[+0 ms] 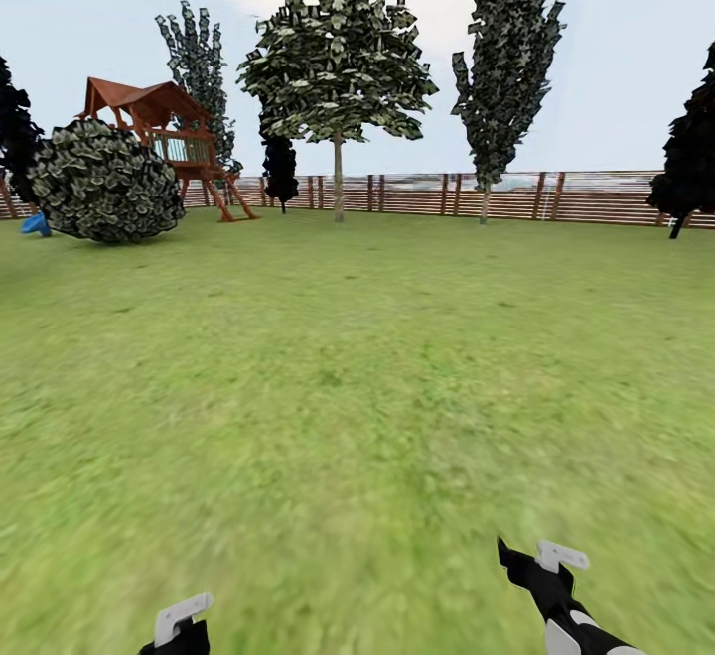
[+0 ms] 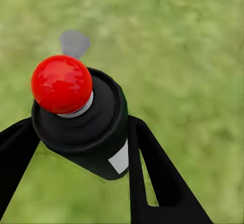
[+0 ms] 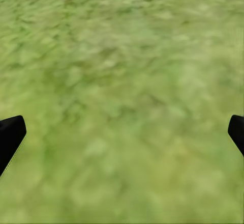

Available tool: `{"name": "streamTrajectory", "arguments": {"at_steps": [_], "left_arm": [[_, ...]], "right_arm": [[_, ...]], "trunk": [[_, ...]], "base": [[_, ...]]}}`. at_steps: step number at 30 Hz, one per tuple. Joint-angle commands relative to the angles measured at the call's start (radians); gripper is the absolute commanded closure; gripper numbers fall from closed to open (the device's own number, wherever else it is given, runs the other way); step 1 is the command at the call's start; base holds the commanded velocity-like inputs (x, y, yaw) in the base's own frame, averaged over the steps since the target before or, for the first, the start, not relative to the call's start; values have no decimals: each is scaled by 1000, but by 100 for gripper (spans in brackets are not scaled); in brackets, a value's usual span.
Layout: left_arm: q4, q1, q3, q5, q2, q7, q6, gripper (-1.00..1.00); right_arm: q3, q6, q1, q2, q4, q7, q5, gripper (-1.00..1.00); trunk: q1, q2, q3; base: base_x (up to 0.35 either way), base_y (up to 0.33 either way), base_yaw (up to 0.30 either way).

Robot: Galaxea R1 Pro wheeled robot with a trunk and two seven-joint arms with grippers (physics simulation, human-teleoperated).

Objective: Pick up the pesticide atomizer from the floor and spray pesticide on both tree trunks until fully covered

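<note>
Holding one pesticide atomizer [image 2: 84, 124] between the two dark fingers [image 2: 152, 173] of the left gripper [image 2: 81, 147], closed against its black body, red tip [image 2: 62, 84] pointing out past the fingertips, a small grey part sticking out beyond it. Showing in the head view as a white-and-black left gripper [image 1: 179, 630] low at the near edge, its load hidden from there. Keeping the right gripper [image 3: 122, 132] spread wide with nothing between its two dark fingertips [image 3: 10, 137], only lawn ahead; in the head view, right gripper [image 1: 541, 561] hanging just over the turf [image 1: 357, 387]. Stretching well beyond both grippers: open lawn, then one round leafy bush [image 1: 104, 182], one wooden play tower [image 1: 164, 139] and one blue item [image 1: 37, 224] off to the left. Standing farthest out, before one slatted fence [image 1: 447, 194]: one broad-crowned tree [image 1: 338, 50], two narrow leafy trees [image 1: 511, 50], three dark narrow trees [image 1: 690, 154].
</note>
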Motion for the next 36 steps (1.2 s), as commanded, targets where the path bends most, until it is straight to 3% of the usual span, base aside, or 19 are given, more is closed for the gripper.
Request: {"name": "streamTrajectory", "arguments": {"at_steps": [1, 36], "left_arm": [[-1, 0, -6, 10, 0, -4, -2, 100], [-1, 0, -6, 10, -1, -4, -2, 100]], "right_arm": [[-7, -3, -1, 0, 1, 10, -6, -100], [-7, -3, -1, 0, 1, 10, -5, -100]], "trunk": [[0, 0, -1], [0, 0, -1]], "base": [[330, 0, 0], [330, 0, 0]]}}
